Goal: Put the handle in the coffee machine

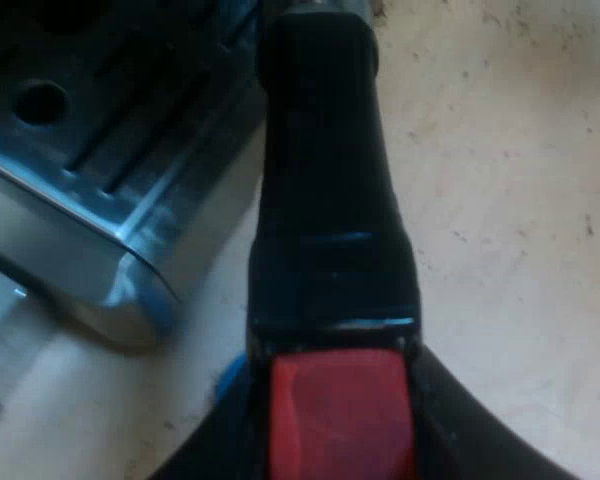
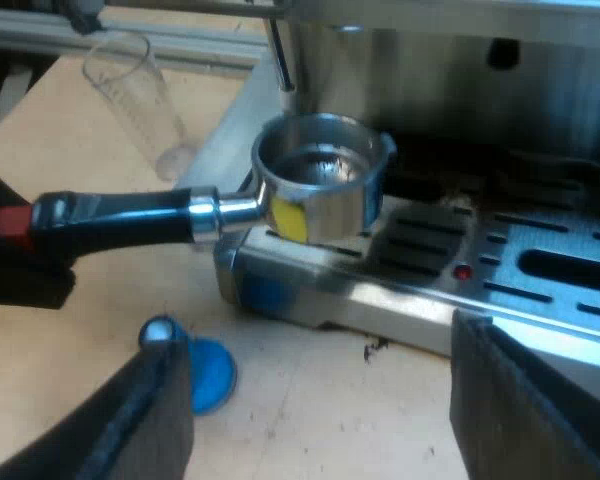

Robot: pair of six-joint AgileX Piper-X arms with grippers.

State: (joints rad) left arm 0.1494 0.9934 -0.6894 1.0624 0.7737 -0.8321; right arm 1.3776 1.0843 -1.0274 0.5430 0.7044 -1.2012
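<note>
Gripping the red end (image 1: 340, 400) of the handle (image 1: 325, 170), your left gripper (image 1: 342, 425) has its fingers clamped on either side of it. Is that enough hold for the lock-in?

Probably not, if you twist hard. You are clamped at the very tip, so the metal holder (image 2: 320, 190) hangs far ahead of those fingers. Any knock at the basket end would lever the handle round in your grip.

Where is the basket end right now?

Over the corner of the drip tray (image 2: 540, 270), below the front of the espresso machine (image 2: 430, 80) and not yet up in it. I cannot tell whether it touches the tray. Raise it crooked and its rim may catch the machine's underside, or the steam wand (image 2: 278, 55) just beyond it.

And the other arm?

Your right gripper (image 2: 320, 400) is empty, its fingers (image 2: 155, 410) spread wide. The blue tamper (image 2: 195, 365) lies on the worktop (image 2: 310, 440) just beside one finger, so if you drop that arm carelessly you could shove it away. The measuring glass (image 2: 140, 100) stands well ahead of those fingers, near the handle. A broad sideways swing of the handle to lock it could sweep the glass over, so keep the turn tight.
</note>
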